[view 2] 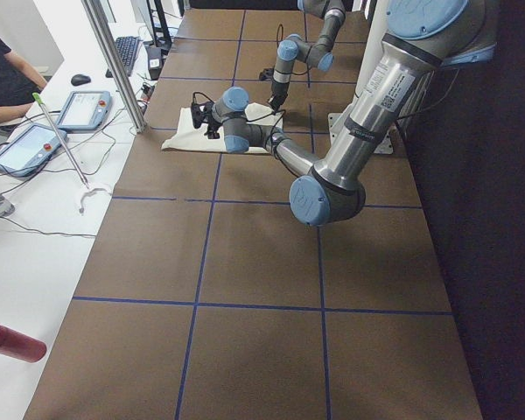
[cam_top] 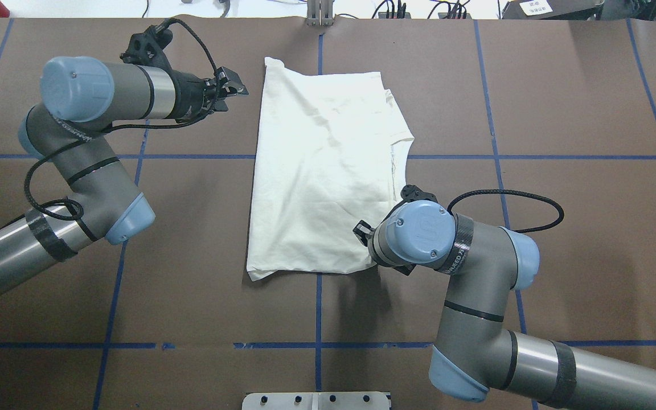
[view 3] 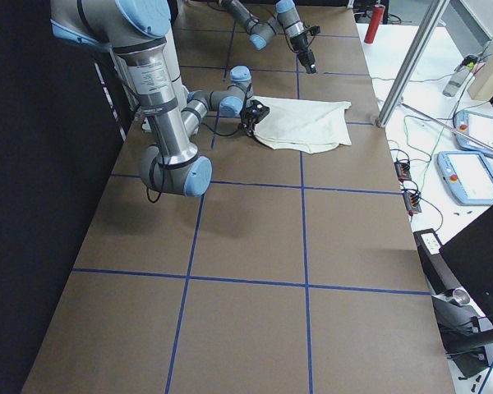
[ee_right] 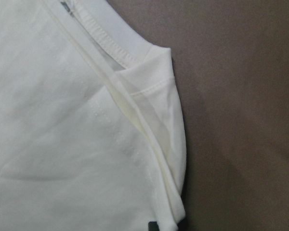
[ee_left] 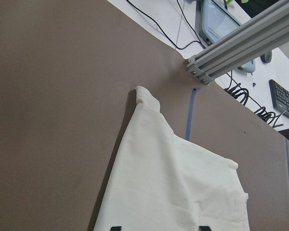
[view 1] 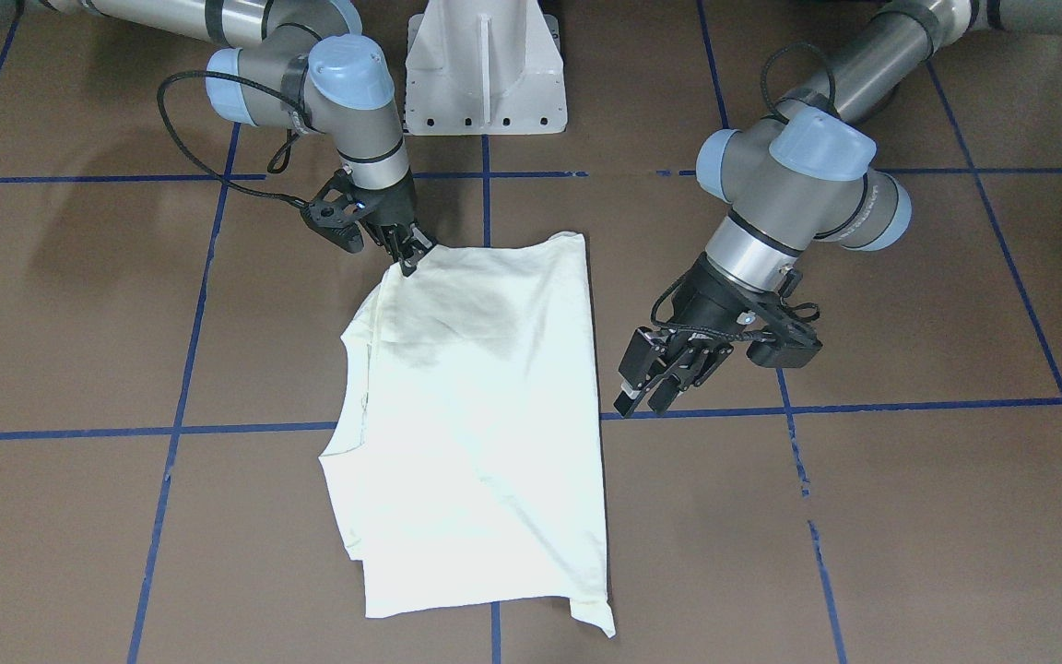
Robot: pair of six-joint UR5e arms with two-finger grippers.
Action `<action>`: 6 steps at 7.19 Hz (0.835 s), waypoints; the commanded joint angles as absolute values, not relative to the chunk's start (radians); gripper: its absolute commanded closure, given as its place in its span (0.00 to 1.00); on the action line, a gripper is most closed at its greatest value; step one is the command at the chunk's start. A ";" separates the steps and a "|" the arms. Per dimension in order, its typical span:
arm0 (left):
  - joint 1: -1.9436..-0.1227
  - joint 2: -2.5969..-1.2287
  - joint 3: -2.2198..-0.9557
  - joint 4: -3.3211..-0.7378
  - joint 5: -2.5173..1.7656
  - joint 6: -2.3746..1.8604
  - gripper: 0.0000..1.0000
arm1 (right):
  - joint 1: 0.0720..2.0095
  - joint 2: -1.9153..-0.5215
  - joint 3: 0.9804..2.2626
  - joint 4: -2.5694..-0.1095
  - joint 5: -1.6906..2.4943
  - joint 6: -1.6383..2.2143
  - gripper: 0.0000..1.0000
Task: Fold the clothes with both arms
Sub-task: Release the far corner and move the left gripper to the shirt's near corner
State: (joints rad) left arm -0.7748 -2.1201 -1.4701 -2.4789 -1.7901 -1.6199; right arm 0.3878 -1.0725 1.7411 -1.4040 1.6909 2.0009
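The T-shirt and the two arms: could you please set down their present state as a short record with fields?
Garment: cream T-shirt, folded into a long panel, lying on the brown table
Print: only a faint dark patch shows through the cloth
Right tool: appears closed on the shirt's corner nearest the robot, the cloth drawn up to it
Left tool: open, empty, beside the shirt's long edge, not touching it

A white pedestal base (view 1: 485, 69) stands on the blue-taped brown table (view 1: 909, 516).
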 commanded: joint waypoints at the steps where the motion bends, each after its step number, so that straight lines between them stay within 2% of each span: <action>1: -0.755 -2.000 -1.620 -2.471 -1.792 -1.670 0.38 | 0.393 -1.074 1.756 -1.404 1.709 2.000 1.00; 3: -0.610 -1.872 -1.823 -2.348 -1.769 -1.828 0.38 | 0.397 -1.083 1.787 -1.404 1.715 2.000 1.00; 4: -0.507 -1.841 -1.863 -2.298 -1.717 -1.874 0.36 | 0.397 -1.086 1.787 -1.404 1.717 2.000 1.00; 6: -0.326 -1.856 -1.847 -2.208 -1.568 -1.920 0.36 | 0.397 -1.095 1.786 -1.404 1.718 2.000 1.00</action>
State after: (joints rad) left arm -0.4264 -1.8538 -1.8469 -2.2618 -1.6393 -1.8937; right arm 0.3972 -1.0890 1.7859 -1.4036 1.7171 2.0003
